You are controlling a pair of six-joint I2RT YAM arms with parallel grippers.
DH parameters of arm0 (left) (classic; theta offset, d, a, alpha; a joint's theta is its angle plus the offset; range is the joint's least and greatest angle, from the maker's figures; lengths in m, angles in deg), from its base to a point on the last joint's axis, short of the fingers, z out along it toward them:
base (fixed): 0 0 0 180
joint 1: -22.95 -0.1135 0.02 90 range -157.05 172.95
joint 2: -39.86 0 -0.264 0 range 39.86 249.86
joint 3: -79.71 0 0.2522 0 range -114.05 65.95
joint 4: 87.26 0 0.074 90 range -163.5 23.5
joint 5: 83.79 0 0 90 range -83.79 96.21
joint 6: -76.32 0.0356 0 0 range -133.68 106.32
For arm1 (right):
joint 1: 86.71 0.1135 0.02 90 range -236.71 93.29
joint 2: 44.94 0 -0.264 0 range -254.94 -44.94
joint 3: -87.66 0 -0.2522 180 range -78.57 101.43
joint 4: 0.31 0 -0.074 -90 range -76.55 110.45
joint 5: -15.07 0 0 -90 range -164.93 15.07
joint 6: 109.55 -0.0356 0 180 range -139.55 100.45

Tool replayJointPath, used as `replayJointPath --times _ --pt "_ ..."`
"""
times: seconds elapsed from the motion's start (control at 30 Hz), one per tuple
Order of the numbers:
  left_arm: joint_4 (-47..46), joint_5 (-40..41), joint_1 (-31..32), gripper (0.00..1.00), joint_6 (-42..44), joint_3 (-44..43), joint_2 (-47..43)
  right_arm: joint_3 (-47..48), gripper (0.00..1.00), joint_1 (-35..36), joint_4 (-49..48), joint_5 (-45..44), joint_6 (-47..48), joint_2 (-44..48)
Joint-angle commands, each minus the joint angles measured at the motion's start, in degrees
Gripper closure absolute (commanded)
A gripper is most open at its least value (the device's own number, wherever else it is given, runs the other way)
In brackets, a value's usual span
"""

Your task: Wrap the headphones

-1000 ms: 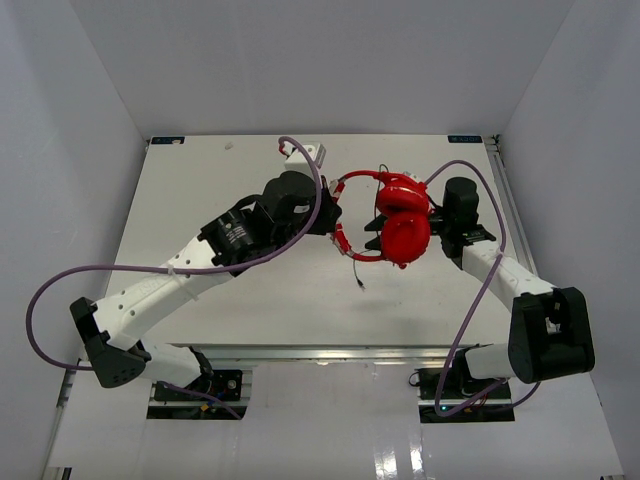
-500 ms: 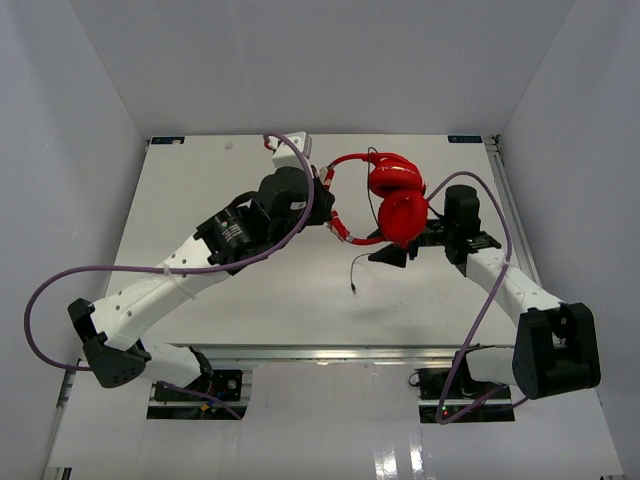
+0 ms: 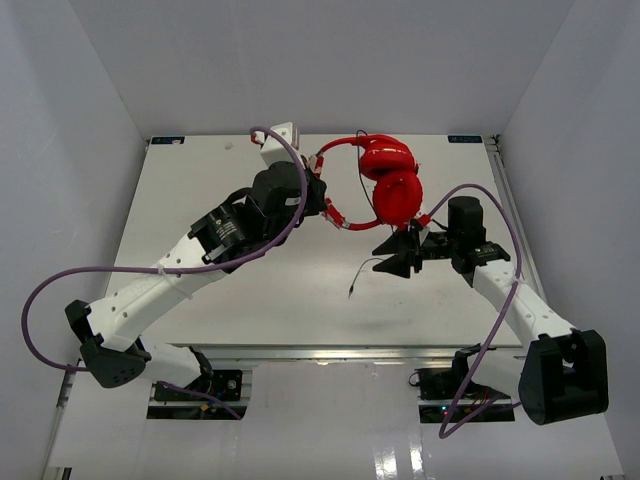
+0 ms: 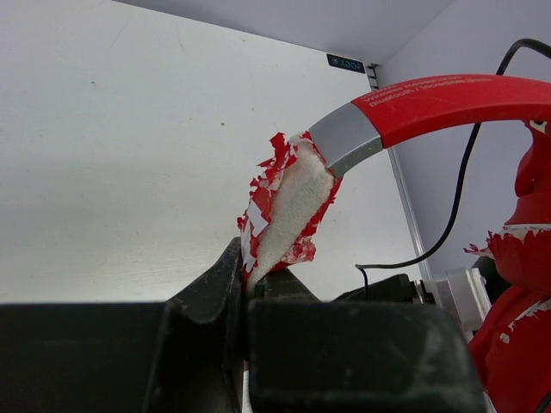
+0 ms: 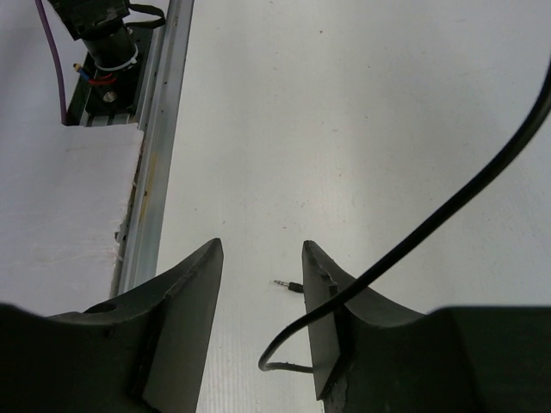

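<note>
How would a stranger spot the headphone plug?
Look at the white table, near its middle. Left of the right hand, a thin black cable trails from the red headphones. The plug is its tiny metal-tipped loose end, unlike the thick purple cables.

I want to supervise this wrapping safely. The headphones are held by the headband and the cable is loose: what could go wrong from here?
1. The left tool pinches the headphones only at the headband's torn padding; that foam might tear or slip out.
2. The right tool is open, and the cable crosses one finger rather than clearly lying in the gap, so closing might miss it.
3. The unheld plug might snag.
</note>
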Motion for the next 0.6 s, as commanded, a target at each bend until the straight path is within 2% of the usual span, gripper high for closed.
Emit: replayJointPath --times 0.0,0.23,0.37,0.47,0.53,0.57 --pt "-3.82 2.53 -0.22 1.00 -2.65 -1.64 -2.54 0.43 0.53 0.19 4.28 -1.41 2.72 2.74" --pt "-3.82 3.20 -0.68 1.00 -3.08 -1.25 -2.96 0.15 0.56 0.23 7.72 -4.15 4.05 5.26" --pt "-3.82 3.29 -0.93 1.00 -3.75 -1.02 -2.47 -0.30 0.63 0.28 8.98 -5.40 4.71 6.53" --pt "-3.88 3.35 -1.29 1.00 -4.52 -1.00 -1.36 0.02 0.74 0.34 10.99 -6.62 5.85 7.27" --pt "-3.98 3.68 -1.42 1.00 -4.75 -1.10 -0.44 0.67 0.90 0.44 12.93 -8.24 6.76 7.95" --pt "-3.94 3.98 -1.53 1.00 -4.76 -1.01 0.03 1.27 0.92 0.51 14.36 -8.77 7.16 8.10"
